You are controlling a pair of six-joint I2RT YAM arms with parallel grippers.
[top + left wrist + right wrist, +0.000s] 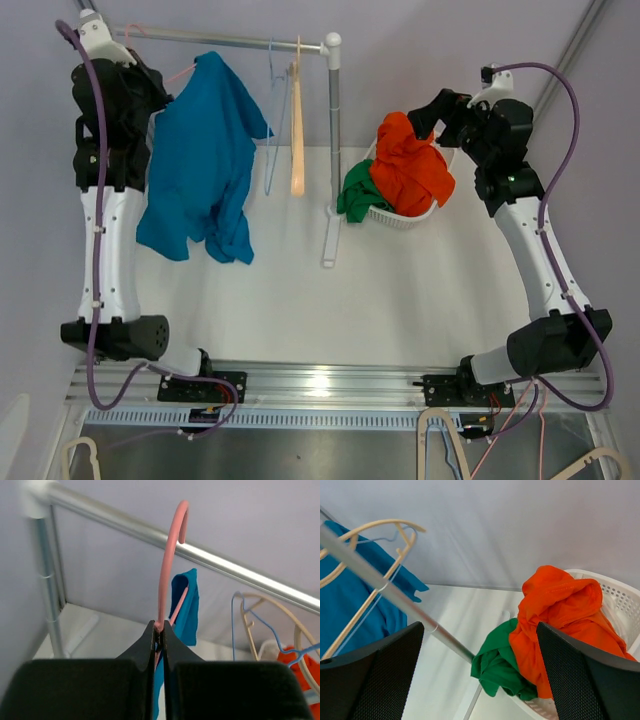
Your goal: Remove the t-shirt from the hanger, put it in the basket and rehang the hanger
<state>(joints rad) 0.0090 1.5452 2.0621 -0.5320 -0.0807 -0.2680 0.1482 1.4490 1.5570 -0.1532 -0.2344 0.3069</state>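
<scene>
A blue t-shirt [205, 160] hangs from a pink hanger [170, 565] whose hook is off the metal rail [230, 40] at the back left. My left gripper [159, 627] is shut on the pink hanger's neck just below the hook, and a strip of the t-shirt [186, 605] shows behind the fingers. From above, the left gripper [160, 95] is at the shirt's upper left corner. My right gripper [425, 115] is open with nothing between its fingers, hovering over the basket. The right wrist view catches the t-shirt [350, 595] at far left.
A wooden hanger [297, 140] and a blue wire hanger [272, 120] hang bare on the rail beside the rack's post [334, 130]. A white basket [405, 215] holds an orange garment [410, 165] and a green one [355, 195]. Spare hangers [440, 440] lie at the near edge.
</scene>
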